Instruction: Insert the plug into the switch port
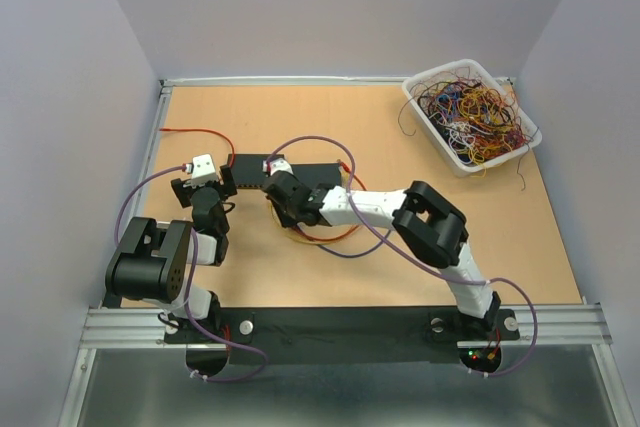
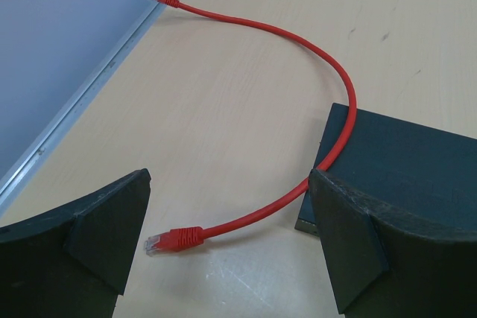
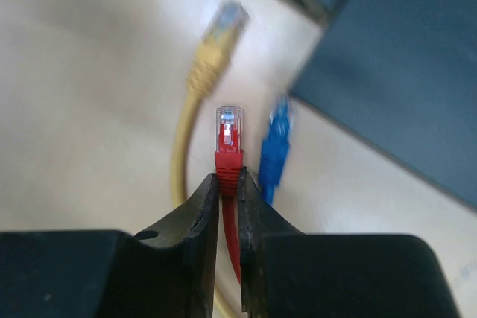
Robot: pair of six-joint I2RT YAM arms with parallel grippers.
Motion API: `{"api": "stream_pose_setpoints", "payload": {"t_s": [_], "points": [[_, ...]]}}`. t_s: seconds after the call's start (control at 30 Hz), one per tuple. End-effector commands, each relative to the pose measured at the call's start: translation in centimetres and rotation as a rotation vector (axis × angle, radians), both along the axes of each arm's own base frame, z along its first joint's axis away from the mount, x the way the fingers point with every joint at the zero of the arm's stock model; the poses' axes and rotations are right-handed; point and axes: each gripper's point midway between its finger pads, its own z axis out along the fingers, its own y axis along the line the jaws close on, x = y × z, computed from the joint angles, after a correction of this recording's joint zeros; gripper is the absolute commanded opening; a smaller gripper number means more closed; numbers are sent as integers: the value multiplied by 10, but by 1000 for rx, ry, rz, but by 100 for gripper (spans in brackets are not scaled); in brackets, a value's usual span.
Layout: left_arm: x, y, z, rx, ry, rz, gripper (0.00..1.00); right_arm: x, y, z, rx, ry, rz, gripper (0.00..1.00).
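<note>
Right fingers (image 3: pixel 195 232) pinch red plug (image 3: pixel 229 139), clear of the switch (image 3: pixel 406 72) edge.

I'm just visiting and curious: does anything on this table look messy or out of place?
The bin at the far right corner holds tangled wires, some trailing over its rim. A red cable lies draped across the switch's corner.

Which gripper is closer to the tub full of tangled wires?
Right. The right gripper, holding the red plug, sits mid-table at the black switch, with the tub off in the far right corner. The left gripper is farther left, by the switch's left end.
</note>
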Motion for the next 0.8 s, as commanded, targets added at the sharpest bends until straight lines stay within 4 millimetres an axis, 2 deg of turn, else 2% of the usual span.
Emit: {"api": "stream_pose_setpoints", "payload": {"t_s": [0.0, 0.03, 0.07, 0.1, 0.17, 0.2, 0.23, 0.27, 0.33, 0.37, 0.4, 0.47, 0.5, 0.53, 0.57, 0.6, 0.63, 0.67, 0.7, 0.77], "points": [[12, 0, 84, -41, -339, 4, 99, -15, -27, 30, -17, -9, 9, 1], [12, 2, 84, -41, -340, 5, 99, -18, -30, 38, -6, -13, 17, 0], [13, 3, 85, -43, -342, 1, 99, -24, -39, 37, -17, -6, 21, 0], [15, 0, 84, -48, -335, -25, 99, -26, -42, 65, 32, -32, 20, 1], [14, 2, 85, -47, -343, -18, 99, -35, -56, 75, 44, -33, 26, 0], [11, 6, 88, -53, -355, 6, 99, -38, -61, 100, 91, -60, 22, 0], [10, 9, 92, -79, -371, 29, 99, -41, -68, 108, 103, -70, 21, 0], [10, 9, 83, -79, -326, 27, 99, -44, -73, 115, 115, -77, 21, 0], [8, 4, 91, -47, -350, -2, 99, -55, -85, 131, 148, -88, 45, 0], [7, 2, 99, -38, -372, -6, 99, -59, -88, 136, 160, -91, 60, 1], [-1, 9, 116, -61, -402, 94, 99, -65, -96, 145, 180, -103, 69, 0], [-2, 14, 130, -92, -387, 142, 99, -72, -100, 153, 216, -109, 97, 1], [-4, 16, 127, -102, -332, 171, 99, -76, -98, 161, 250, -119, 125, 0], [-8, 14, 169, -161, -423, 162, 99, -89, -100, 170, 289, -118, 192, 0], [-4, 1, 164, -229, -370, 99, 99, -95, -98, 177, 319, -122, 228, 0], [-5, -7, 179, -266, -388, 52, 99, -101, -98, 183, 346, -127, 260, 0], [-12, -16, 211, -319, -462, -9, 99, -105, -98, 193, 379, -146, 287, 0], [-14, -26, 217, -344, -467, -70, 99, -116, -97, 196, 406, -129, 336, 0], [-14, -53, 224, -345, -457, -232, 99, -121, -100, 211, 446, -152, 355, 1], [-20, -75, 231, -371, -467, -363, 99, -129, -101, 223, 482, -160, 392, 0]]}}
